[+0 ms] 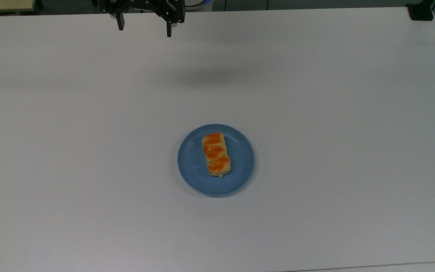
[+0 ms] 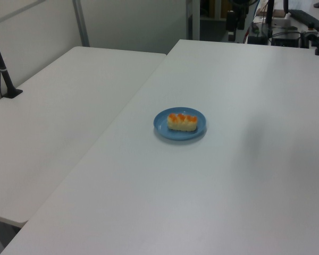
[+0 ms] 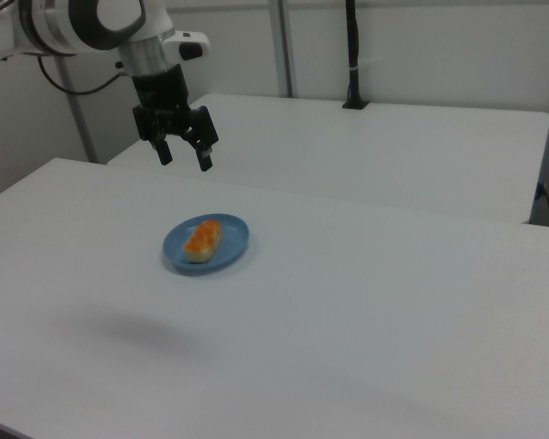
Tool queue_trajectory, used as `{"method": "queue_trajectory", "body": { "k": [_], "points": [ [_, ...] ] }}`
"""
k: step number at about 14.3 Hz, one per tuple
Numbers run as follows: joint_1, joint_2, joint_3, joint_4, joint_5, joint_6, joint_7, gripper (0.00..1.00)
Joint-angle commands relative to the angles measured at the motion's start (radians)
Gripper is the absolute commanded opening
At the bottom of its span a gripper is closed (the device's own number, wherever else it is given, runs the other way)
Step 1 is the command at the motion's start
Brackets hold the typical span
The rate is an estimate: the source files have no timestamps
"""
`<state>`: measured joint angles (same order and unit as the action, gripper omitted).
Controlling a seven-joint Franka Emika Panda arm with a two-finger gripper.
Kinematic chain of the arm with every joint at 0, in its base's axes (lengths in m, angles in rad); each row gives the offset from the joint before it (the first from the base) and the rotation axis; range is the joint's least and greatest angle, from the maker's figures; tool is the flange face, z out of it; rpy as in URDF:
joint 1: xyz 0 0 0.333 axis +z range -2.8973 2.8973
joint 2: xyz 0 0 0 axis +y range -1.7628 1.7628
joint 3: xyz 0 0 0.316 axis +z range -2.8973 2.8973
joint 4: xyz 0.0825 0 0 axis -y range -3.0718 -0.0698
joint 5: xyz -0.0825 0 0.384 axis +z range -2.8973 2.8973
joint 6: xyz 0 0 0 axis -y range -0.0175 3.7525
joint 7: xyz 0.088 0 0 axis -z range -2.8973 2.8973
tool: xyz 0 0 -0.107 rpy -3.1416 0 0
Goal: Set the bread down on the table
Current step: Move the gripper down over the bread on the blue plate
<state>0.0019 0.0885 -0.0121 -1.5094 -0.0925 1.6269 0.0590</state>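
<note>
In the top view, the bread [image 1: 216, 153] is seen lying lengthwise on a round blue plate [image 1: 192, 162] near the middle of the white worktop [image 1: 315, 113]. The tool [image 1: 144, 29] is held at the upper edge, well apart from the plate, its fingers spread wide with nothing between them.

In the left view, the bread [image 2: 182, 121] is shown resting on the plate [image 2: 162, 126] (three orange patches on top).

In the right view, the tool [image 3: 184, 158] hangs above the worktop [image 3: 393, 302], wide and empty, beyond the plate [image 3: 233, 247] carrying the bread [image 3: 201, 240].
</note>
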Motion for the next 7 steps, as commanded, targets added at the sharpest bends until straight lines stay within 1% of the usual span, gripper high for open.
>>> {"method": "queue_trajectory", "body": {
  "k": [1,4,6,7],
  "points": [
    [-0.003,-0.024,0.0,-0.028,0.02,0.002,-0.018,1.0],
    [-0.003,-0.021,0.0,-0.028,0.022,0.005,-0.018,1.0],
    [-0.003,-0.016,0.0,-0.028,0.036,0.008,-0.019,1.0],
    [0.0,-0.009,0.0,-0.025,0.055,0.011,-0.019,1.0]
  ]
}}
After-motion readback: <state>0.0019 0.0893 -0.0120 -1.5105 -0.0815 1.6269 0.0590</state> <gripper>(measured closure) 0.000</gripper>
